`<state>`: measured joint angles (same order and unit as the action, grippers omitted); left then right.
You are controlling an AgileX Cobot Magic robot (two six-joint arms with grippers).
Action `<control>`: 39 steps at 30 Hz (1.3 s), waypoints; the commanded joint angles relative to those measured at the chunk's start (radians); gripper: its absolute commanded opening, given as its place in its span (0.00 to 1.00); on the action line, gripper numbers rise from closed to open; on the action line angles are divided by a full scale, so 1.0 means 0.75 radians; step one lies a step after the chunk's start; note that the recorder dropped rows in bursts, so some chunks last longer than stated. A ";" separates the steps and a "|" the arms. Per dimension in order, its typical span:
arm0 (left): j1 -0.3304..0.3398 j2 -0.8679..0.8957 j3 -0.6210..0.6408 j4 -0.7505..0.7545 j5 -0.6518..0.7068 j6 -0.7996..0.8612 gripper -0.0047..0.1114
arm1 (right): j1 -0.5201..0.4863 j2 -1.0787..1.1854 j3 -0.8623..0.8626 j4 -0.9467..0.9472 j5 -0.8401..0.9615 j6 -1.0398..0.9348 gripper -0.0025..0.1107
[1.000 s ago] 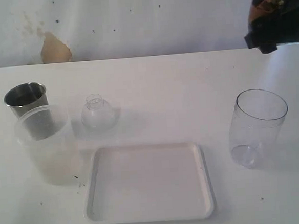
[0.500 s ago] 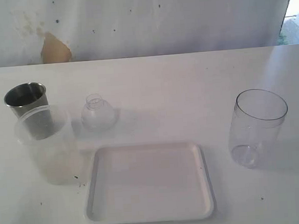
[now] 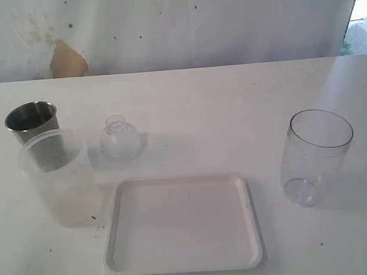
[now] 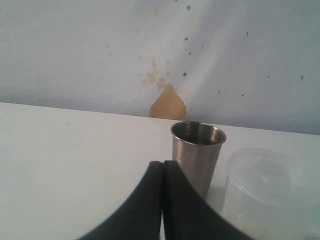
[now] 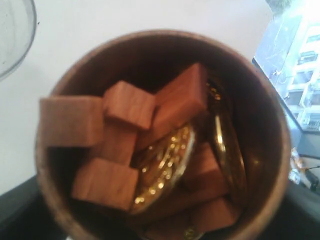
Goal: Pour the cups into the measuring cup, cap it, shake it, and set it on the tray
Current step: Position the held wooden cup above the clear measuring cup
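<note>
1. Measuring cup point(image 3: 316, 156): 4 o'clock on the desk point(image 3: 200, 105), upright, empty, uncapped.
2. Tray point(image 3: 186, 264): 6 o'clock, nothing on it.
3. Steel tumbler point(image 3: 31, 120), 9 o'clock, and frosted cup point(image 3: 57, 181), 8 o'clock: upright, apparently unpoured.
4. Right pincer point(image 5: 162, 215): spread wide, gripping the wooden cup point(image 5: 252, 100), full of blocks point(image 5: 180, 97) and coins point(image 5: 162, 167), beyond the exterior view.
5. Left pincer point(image 4: 162, 165): closed, holding nothing.
6. Progress: no pour made yet; all three pours, capping, shaking, traying remain.
</note>
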<state>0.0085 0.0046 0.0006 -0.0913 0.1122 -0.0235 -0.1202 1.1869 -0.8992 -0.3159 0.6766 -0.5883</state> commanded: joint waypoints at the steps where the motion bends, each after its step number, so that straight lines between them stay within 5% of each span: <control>1: 0.003 -0.006 -0.001 -0.007 -0.018 0.001 0.04 | 0.033 -0.011 0.004 -0.060 -0.072 -0.086 0.02; 39: 0.003 -0.006 -0.001 -0.007 -0.018 0.001 0.04 | 0.191 0.173 0.004 -0.418 -0.233 -0.208 0.02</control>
<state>0.0085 0.0046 0.0006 -0.0913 0.1122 -0.0235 0.0076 1.3165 -0.8970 -0.6190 0.5048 -0.6957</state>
